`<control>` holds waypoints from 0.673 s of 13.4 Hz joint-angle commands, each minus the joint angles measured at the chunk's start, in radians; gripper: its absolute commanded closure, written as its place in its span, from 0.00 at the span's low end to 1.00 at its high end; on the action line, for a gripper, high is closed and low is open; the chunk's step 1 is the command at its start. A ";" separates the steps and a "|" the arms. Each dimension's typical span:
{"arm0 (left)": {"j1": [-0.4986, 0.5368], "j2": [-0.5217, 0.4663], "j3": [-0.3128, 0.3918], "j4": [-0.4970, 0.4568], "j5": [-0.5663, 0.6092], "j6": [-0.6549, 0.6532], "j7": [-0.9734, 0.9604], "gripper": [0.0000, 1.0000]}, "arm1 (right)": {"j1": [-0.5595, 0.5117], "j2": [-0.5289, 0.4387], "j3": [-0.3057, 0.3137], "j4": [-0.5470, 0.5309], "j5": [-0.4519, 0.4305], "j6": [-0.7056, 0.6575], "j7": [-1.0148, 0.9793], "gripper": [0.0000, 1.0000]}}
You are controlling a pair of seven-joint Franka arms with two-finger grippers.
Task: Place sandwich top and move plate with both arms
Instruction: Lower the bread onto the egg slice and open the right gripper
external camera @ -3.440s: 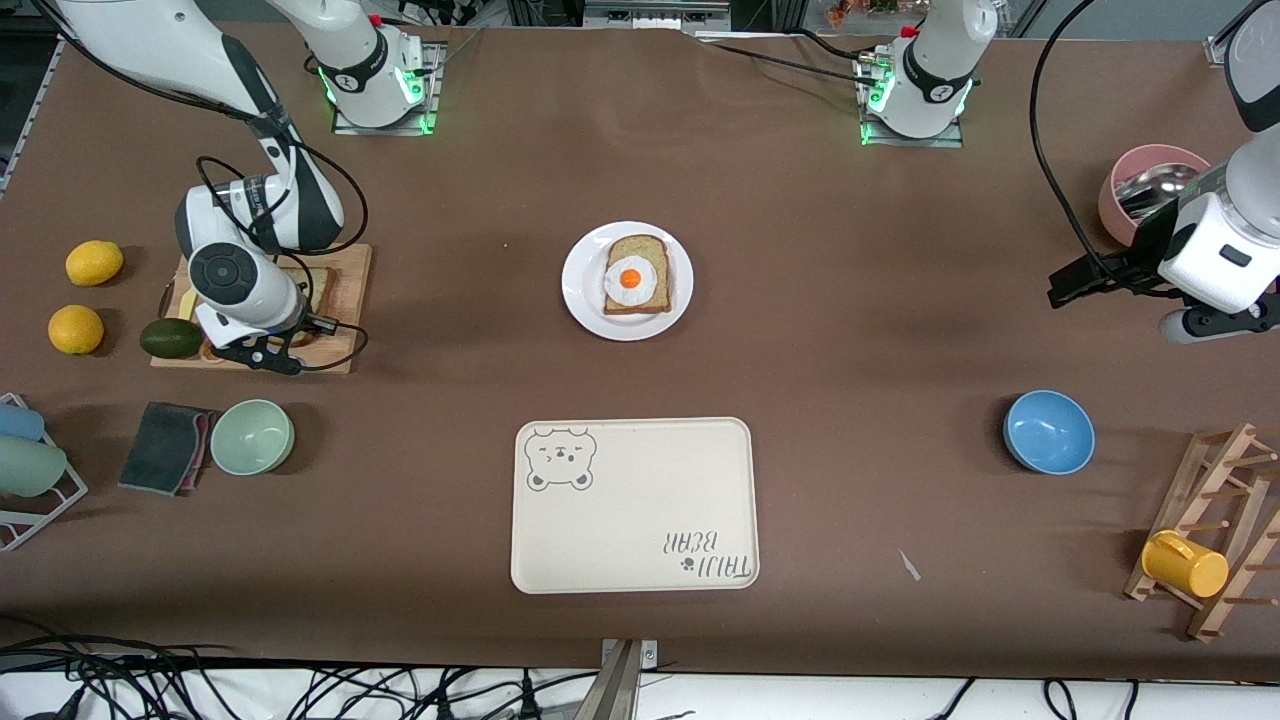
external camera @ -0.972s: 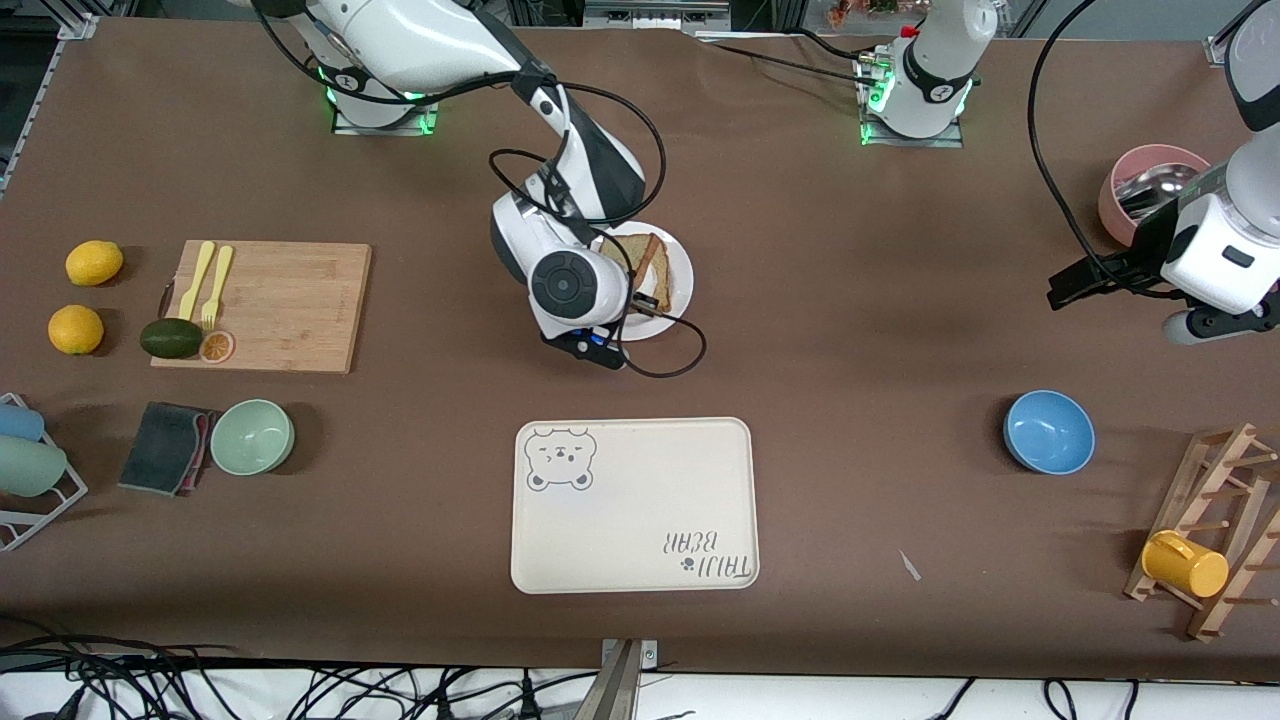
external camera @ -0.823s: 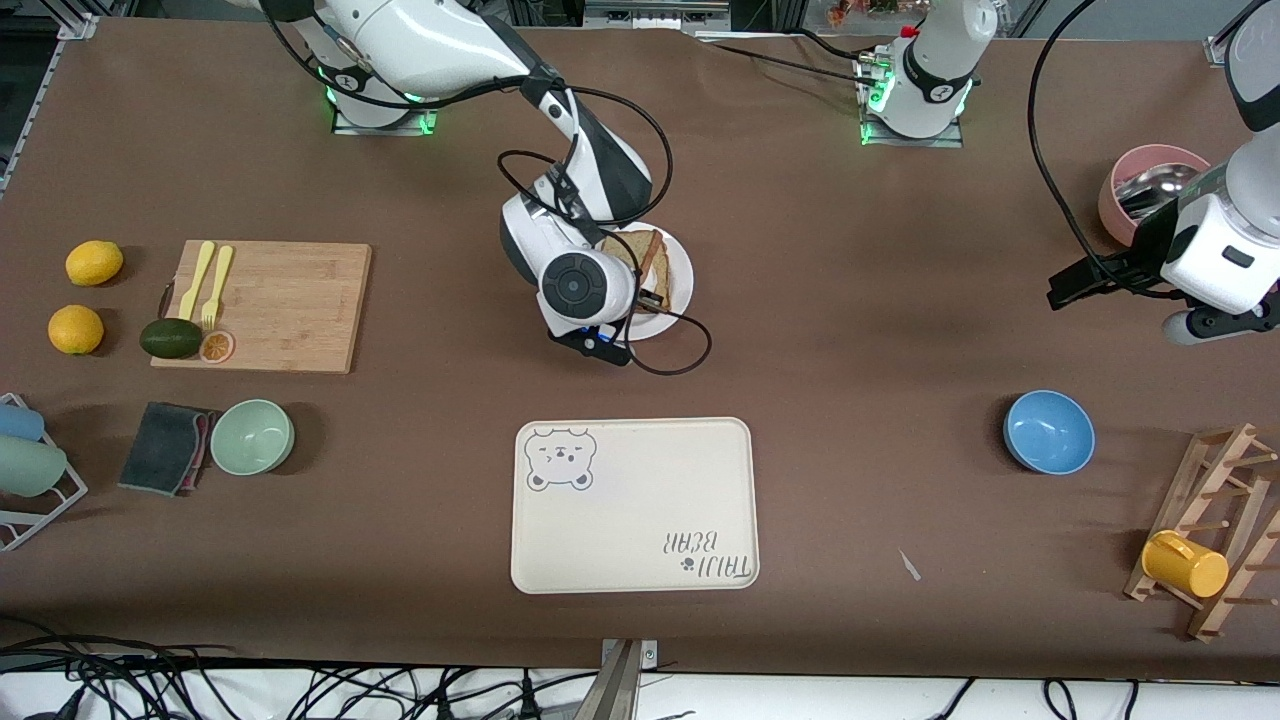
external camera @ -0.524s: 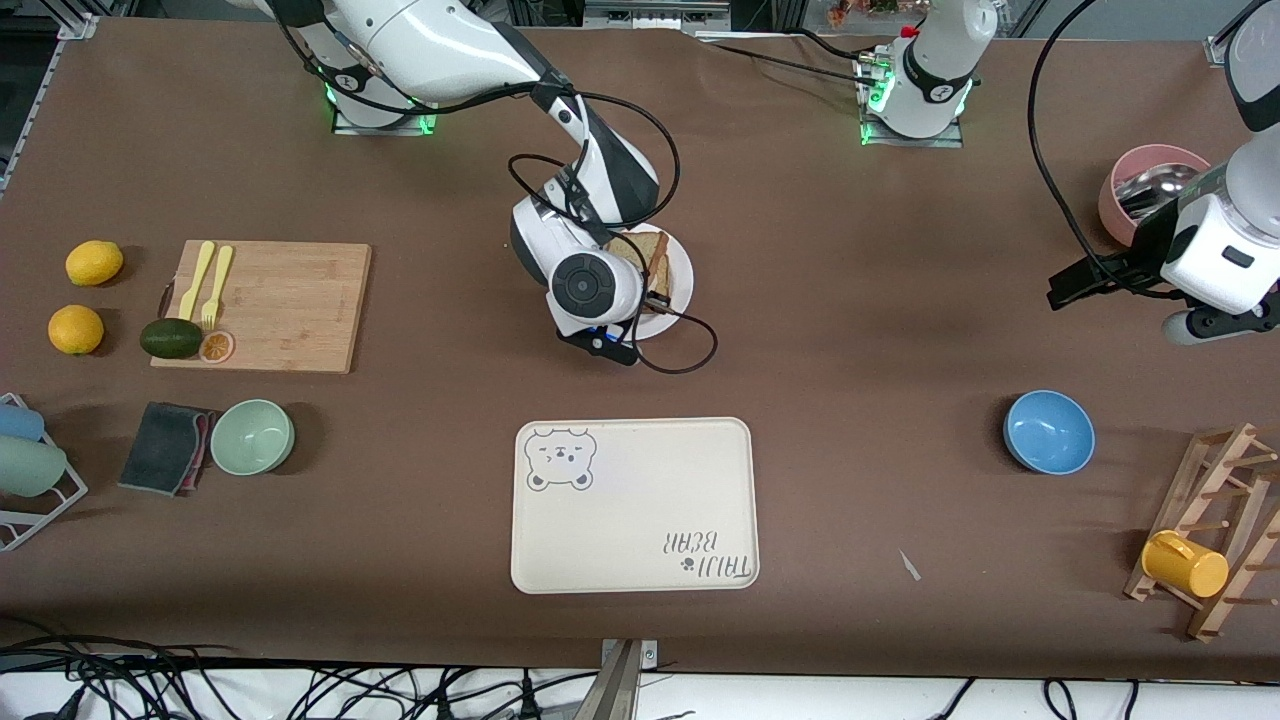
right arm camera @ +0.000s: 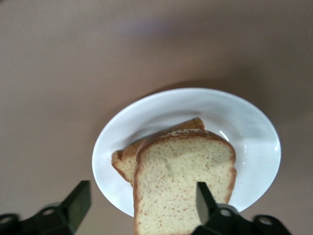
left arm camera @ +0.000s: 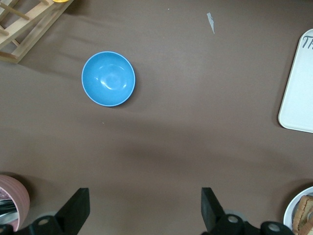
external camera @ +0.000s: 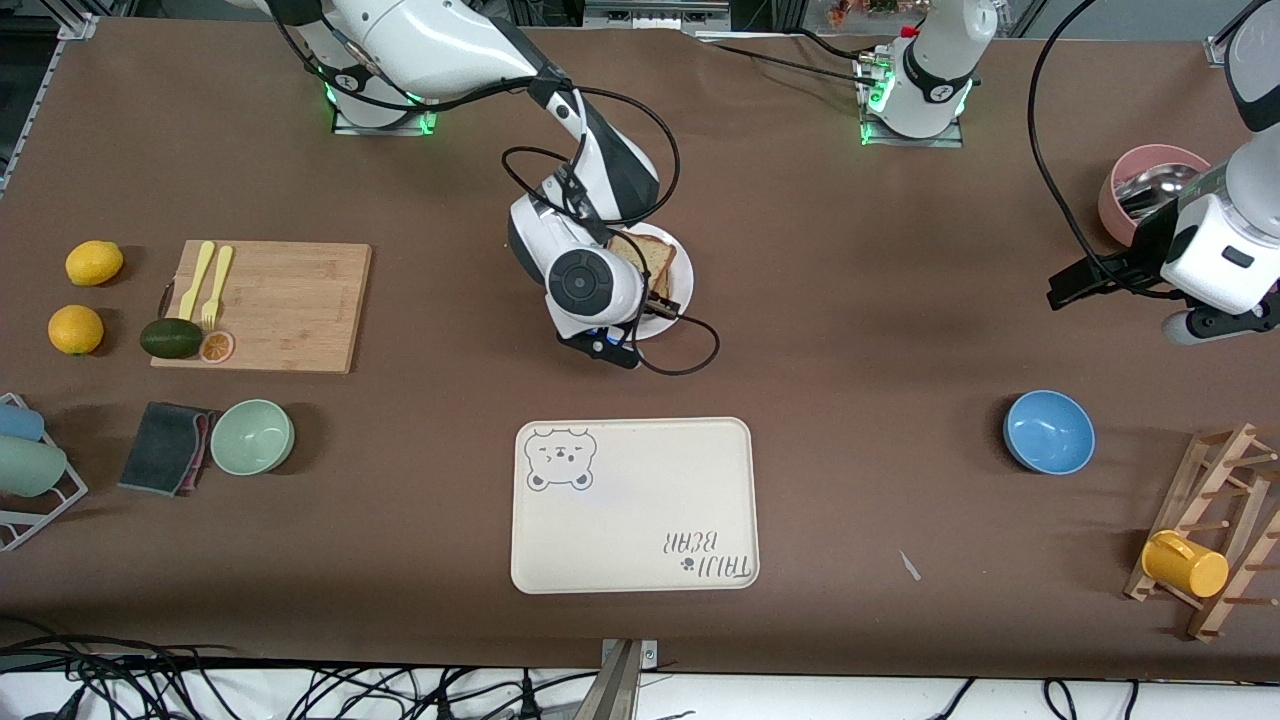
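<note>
The sandwich top (right arm camera: 183, 176), a plain brown bread slice, lies on a lower slice (right arm camera: 124, 161) on the white plate (right arm camera: 254, 132). No egg shows. My right gripper (right arm camera: 142, 205) hangs just over the plate with its fingers wide apart, one left of the slice and the other over it, gripping nothing. In the front view the plate (external camera: 682, 270) sits at the table's middle, and the right wrist covers much of it and of the top slice (external camera: 650, 262). My left gripper (left arm camera: 144, 205) is open and empty. The left arm waits over bare table at its end, near the pink bowl (external camera: 1140, 190).
A cream bear-printed tray (external camera: 634, 505) lies nearer the front camera than the plate. A blue bowl (external camera: 1048, 431) and a wooden rack with a yellow mug (external camera: 1185, 563) are at the left arm's end. A cutting board (external camera: 285, 305), a green bowl (external camera: 252, 436) and lemons are at the right arm's end.
The right arm brought the bread slice from the cutting board to the plate. The slice stood tilted on edge over the plate and now lies flat on the lower slice. The left arm stayed still.
</note>
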 commanded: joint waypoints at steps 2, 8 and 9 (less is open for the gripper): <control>0.005 -0.008 0.000 -0.007 -0.021 0.004 0.024 0.00 | -0.009 -0.092 -0.061 0.004 -0.056 -0.085 -0.031 0.00; -0.001 0.000 0.000 -0.004 -0.024 0.006 0.024 0.00 | -0.008 -0.221 -0.310 0.004 -0.075 -0.308 -0.484 0.00; -0.006 0.003 0.000 -0.004 -0.024 0.007 0.022 0.00 | -0.008 -0.235 -0.362 0.004 -0.070 -0.339 -0.573 0.00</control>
